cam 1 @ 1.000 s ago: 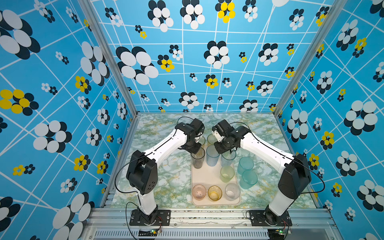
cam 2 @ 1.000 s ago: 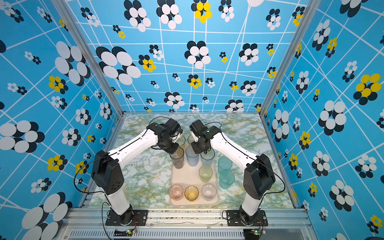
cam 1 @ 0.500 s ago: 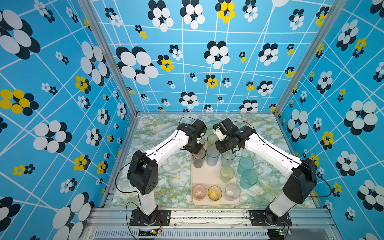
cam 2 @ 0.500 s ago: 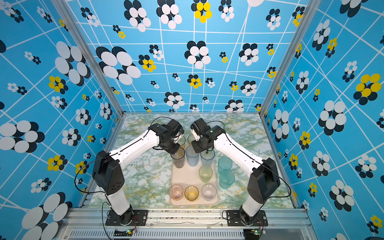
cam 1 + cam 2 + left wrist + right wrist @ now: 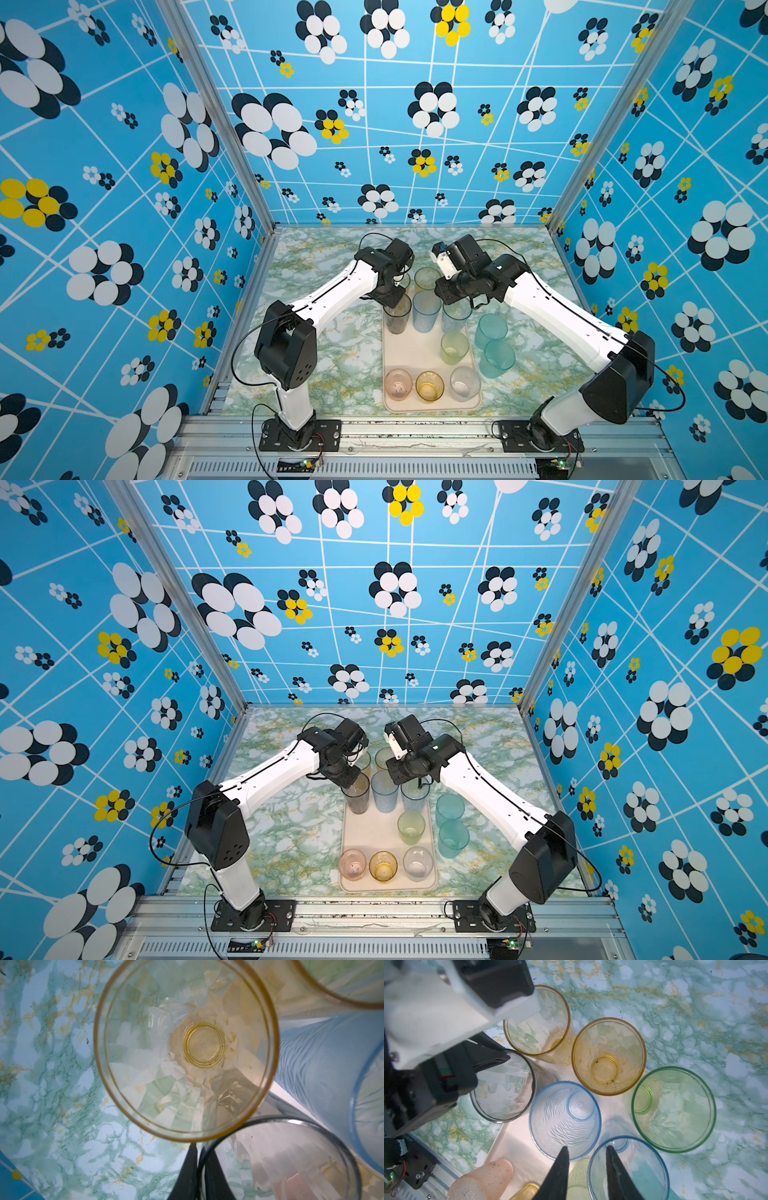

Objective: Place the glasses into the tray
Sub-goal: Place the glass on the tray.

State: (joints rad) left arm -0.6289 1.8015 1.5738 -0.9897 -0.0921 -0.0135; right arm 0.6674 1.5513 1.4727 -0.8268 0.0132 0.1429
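- Over the far half of the tray (image 5: 517, 1147), in the right wrist view, the right pincer (image 5: 587, 1147) is released. Its fingers (image 5: 560, 1172) stand parted astride the wall of a pale blue tumbler (image 5: 629, 1169), one outside the rim and one inside, neither pressing it. The tumbler stands upright on the tray, so I judge the pincer must rise along that upright axis before going anywhere.
- Left wrist view: the left pincer (image 5: 199, 1151) is clenched on the rim of the grey tumbler (image 5: 280, 1167). An amber tumbler (image 5: 185, 1049) stands just beyond; whether it is on the tray I cannot tell.
- Both top views: two teal tumblers (image 5: 492, 336) stand mouths up on the bare surface (image 5: 332, 365), between the tray's long side and the surface's right edge. The other glasses crowd the tray's far end or line its near end. From the right pincer the teal pair lies back toward the front edge and outward toward the right edge, close under the right arm (image 5: 552, 316). The left arm (image 5: 332, 291) is across the tray, so the right is the nearer.
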